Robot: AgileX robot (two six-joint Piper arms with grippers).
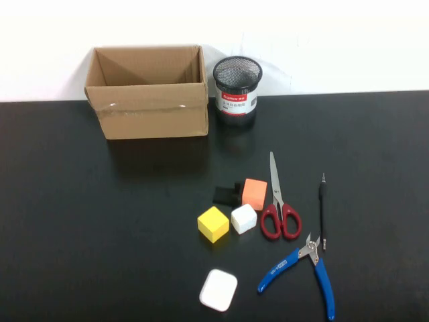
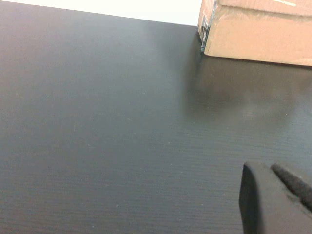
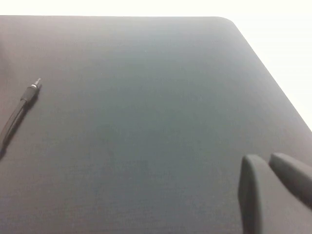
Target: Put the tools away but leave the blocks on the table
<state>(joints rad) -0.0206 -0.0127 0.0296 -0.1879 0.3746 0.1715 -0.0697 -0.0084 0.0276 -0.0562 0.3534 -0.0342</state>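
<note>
Three things are lying on the right half of the wide matte black tabletop (image 1: 80, 221): the red-handled steel scissors (image 1: 278, 204) with blades pointing toward the far edge, the short black audio cable (image 1: 322, 211) just to their right with one metal plug also pointing far, and the blue-handled small pliers (image 1: 305, 272) nearer the robot, handles spreading toward the near edge. Just left of the scissors, four foam blocks are sitting clustered: the orange block (image 1: 254, 193) touching the black block (image 1: 226, 195), with the yellow cube (image 1: 213, 223) and the smaller white cube (image 1: 243, 219) in front of them. A white rounded square pad (image 1: 218, 290) is lying nearer still.

Neither arm is showing in the high view. The left gripper (image 2: 275, 202) is appearing only as a dark finger part at the corner of its wrist view, hovering low over bare tabletop with the corner of the open brown cardboard box (image 2: 258, 34) ahead of it; its fingers are closed on nothing. The right gripper (image 3: 275, 195) is likewise showing only a dark finger part, its fingers also closed on nothing, over bare table near the rounded table corner, with the audio cable well apart from it.

At the far edge the cardboard box (image 1: 149, 94) is standing beside a black mesh pen cup (image 1: 236, 90). Wide open tabletop is stretching across the left side.
</note>
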